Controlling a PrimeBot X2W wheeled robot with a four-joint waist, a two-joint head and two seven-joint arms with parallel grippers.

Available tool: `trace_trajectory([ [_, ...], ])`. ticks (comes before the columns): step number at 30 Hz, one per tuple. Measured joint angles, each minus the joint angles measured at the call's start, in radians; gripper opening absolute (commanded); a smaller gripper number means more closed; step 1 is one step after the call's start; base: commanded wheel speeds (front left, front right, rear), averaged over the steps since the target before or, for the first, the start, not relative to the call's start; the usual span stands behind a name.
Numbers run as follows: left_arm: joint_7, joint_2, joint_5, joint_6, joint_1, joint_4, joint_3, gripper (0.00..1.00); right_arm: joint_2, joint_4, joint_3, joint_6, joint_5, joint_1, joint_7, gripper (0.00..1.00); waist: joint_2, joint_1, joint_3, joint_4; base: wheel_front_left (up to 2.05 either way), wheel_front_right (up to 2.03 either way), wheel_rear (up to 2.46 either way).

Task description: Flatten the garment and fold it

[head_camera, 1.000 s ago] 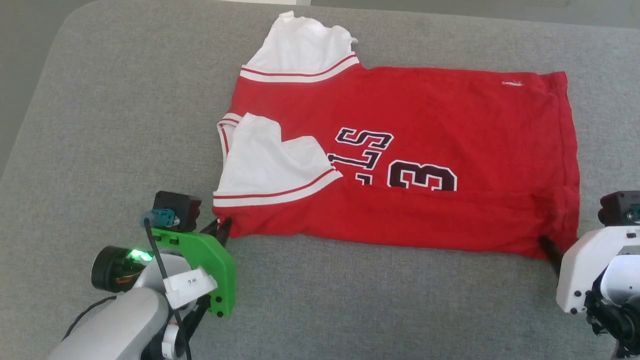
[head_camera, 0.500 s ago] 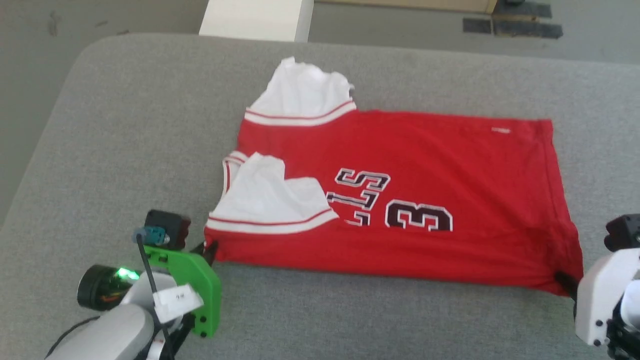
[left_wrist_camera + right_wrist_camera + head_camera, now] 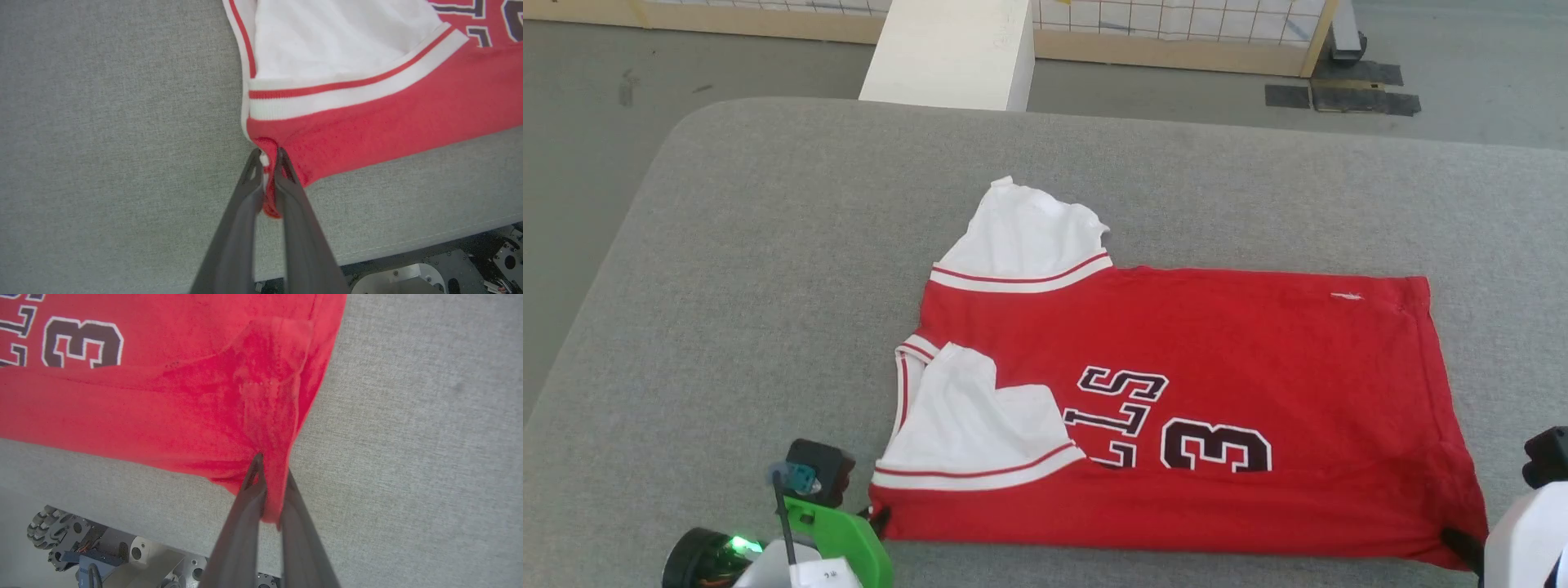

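My left tool (image 3: 267, 153) is clamped on the near sleeve-end corner of the shirt (image 3: 1176, 327), and my right tool (image 3: 271, 465) is clamped on its near hem corner. The shirt lies spread on the grey counter (image 3: 768, 286). A folded-over sleeve (image 3: 968, 416) hides part of the lettering (image 3: 1123, 404). The head view's bottom edge cuts off both tools.
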Motion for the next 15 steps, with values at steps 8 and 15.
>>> trace_trajectory([
  [8,-0.022,-0.03,0.008,-0.023,-0.003,0.07,-0.016,1.0,-0.009,0.075,0.047,0.0,-0.037,-0.007,-0.098,1.0,0.0,0.0,0.021,-0.002,0.0,0.0,0.0],
  [15,-0.116,-0.058,0.027,-0.022,-0.03,0.078,0.022,1.0,-0.002,0.051,0.032,0.0,-0.025,-0.053,-0.259,1.0,0.0,0.0,0.007,-0.004,0.0,0.0,0.0],
])
